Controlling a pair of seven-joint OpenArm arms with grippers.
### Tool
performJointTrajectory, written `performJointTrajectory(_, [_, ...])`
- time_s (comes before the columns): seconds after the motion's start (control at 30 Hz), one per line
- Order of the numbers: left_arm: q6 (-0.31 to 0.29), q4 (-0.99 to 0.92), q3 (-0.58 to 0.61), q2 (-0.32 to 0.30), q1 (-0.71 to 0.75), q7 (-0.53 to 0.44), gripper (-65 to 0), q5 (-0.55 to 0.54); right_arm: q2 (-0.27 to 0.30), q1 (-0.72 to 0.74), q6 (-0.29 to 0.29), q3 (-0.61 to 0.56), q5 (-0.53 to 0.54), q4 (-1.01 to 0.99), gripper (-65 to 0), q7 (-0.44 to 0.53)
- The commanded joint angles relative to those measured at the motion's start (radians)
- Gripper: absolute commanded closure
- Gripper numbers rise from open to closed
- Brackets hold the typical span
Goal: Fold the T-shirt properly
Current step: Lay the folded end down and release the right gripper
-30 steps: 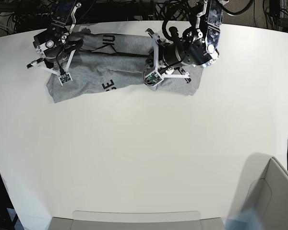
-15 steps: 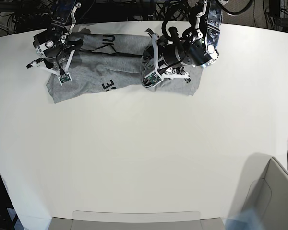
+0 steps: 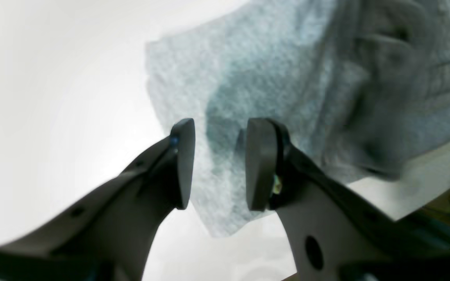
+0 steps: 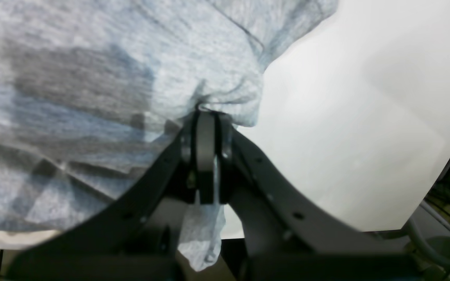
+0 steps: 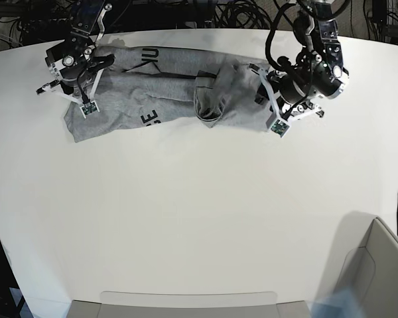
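White table [image 5: 186, 212] bears crumpled T-shirt [image 5: 166, 93]; grey bin [image 5: 375, 278] at corner.

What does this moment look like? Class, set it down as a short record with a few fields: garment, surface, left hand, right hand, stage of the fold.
garment: grey T-shirt, bunched lengthwise, black lettering partly showing
surface: white table
left hand: left hand open, nothing between its pads, over a corner of the shirt
right hand: right hand shut on a pinch of the shirt's edge
stage of the fold: not finished; cloth is rumpled, with a raised hump near its middle
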Motion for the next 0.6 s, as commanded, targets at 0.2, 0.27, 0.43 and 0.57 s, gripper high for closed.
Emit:
performJointTrajectory(0.2, [-0.002, 0.015, -0.018, -0.01, -0.003, -0.013, -22.6, -0.006, 0.0, 0.005, 0.015, -0.002, -0.004, 0.015, 0.0, 0.003])
performJointTrajectory(0.27, [-0.002, 0.015, 0.005, -0.008, -0.003, -0.013, -22.5, -0.006, -0.002, 0.005, 0.015, -0.002, -0.004, 0.015, 0.0, 0.001])
performJointTrajectory(0.43, [-0.002, 0.012, 0.113, -0.008, -0.011, -0.013, -16.5, -0.006, -0.002, 0.005, 0.015, -0.002, -0.004, 0.015, 0.0, 0.001])
performJointTrajectory(0.57, [-0.002, -0.052, 0.196, -0.014, -0.017, -0.013, -12.0, 0.0, -0.002, 0.024, 0.015, -0.005, 0.001, -0.019, 0.0, 0.003])
